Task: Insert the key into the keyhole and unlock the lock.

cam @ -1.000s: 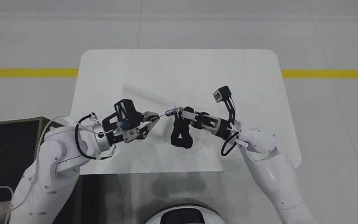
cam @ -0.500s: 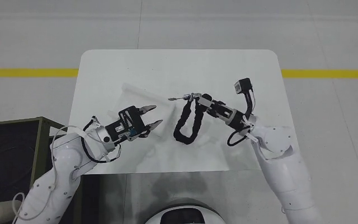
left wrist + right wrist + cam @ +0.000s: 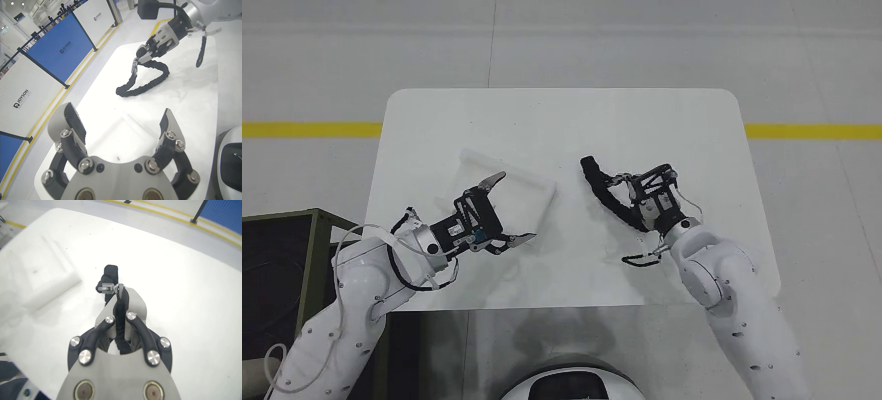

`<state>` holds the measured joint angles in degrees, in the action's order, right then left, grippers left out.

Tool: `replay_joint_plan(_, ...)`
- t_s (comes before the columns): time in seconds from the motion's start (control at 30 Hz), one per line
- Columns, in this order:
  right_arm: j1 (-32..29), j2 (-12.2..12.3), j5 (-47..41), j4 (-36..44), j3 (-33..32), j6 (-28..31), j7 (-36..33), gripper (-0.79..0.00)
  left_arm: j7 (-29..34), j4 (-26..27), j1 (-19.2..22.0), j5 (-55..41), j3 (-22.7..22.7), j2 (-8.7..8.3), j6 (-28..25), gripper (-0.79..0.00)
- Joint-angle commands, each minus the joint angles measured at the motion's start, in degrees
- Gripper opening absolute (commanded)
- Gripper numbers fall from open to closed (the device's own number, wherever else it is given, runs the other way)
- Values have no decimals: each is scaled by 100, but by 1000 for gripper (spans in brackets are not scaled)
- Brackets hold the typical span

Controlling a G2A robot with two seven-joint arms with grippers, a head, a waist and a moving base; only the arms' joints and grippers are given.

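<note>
The lock is a black fabric-covered cable lying partly on the white table, right of centre. My right gripper is shut on the cable near one end. A small metal piece sticks out just past its fingertips; I cannot tell whether it is the key. From the left wrist view, the cable hangs in a loop and the metal piece hangs from the right gripper. My left gripper stands wide open with nothing between its fingers, above a white foam block.
The white foam block lies left of the table's centre, under the left gripper. A dark box stands off the table's left edge. A yellow floor line runs behind the table.
The left gripper let go near the lock's end and opened wide. The right arm carried the lock to the right and turned, and the cable now hangs in a loop.
</note>
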<state>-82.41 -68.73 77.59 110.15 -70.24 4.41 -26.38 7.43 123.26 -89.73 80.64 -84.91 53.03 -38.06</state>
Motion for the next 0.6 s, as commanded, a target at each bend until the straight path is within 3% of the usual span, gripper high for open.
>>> replay_joint_plan(0.0,-63,-23,86,19,67,-174,344,-785,0,0,0,0,0,0,0,0)
replay_joint_plan(0.23,-144,-95,-870,-104,-361,-998,882,-785,0,0,0,0,0,0,0,0)
replay_joint_plan(0.57,-73,-196,-2638,-612,-424,-990,603,-785,0,0,0,0,0,0,0,0)
